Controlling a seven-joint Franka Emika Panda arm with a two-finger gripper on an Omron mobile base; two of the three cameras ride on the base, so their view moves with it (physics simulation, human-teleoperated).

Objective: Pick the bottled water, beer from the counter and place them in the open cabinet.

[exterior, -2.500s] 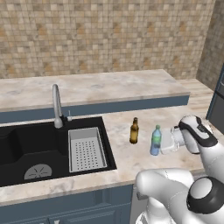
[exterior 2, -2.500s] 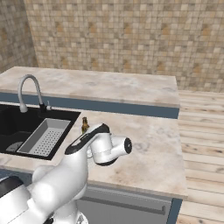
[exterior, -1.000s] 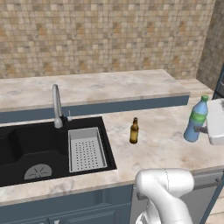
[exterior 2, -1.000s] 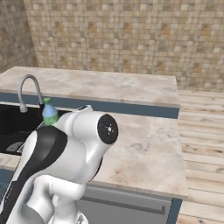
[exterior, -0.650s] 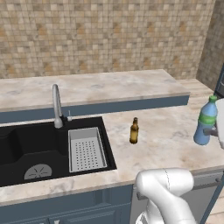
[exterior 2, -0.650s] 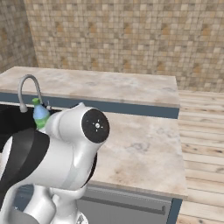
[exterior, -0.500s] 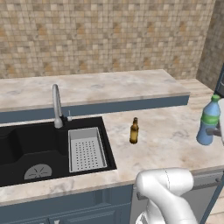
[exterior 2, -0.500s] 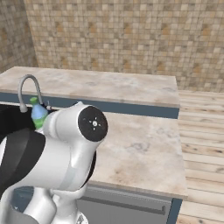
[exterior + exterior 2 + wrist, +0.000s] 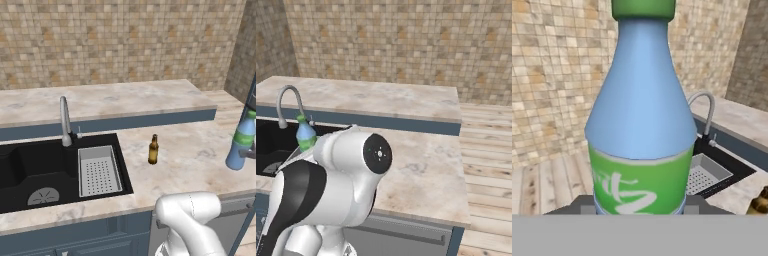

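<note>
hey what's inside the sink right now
In the black sink, a pale perforated tray sits at its right end, and a round drain shows on the floor. The near wall hides the front of the basin floor.

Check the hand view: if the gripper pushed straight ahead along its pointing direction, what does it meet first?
Nothing new: the bottled water already sits clamped in the gripper. Beyond it lies the tiled wall, though depth there is unclear.

- I see a curved grey faucet (image 9: 64,121) standing behind the black sink (image 9: 30,165).
- A pale perforated strainer tray (image 9: 98,170) sits in the sink's right side.
- Tan tiled wall (image 9: 120,40) behind.
</note>
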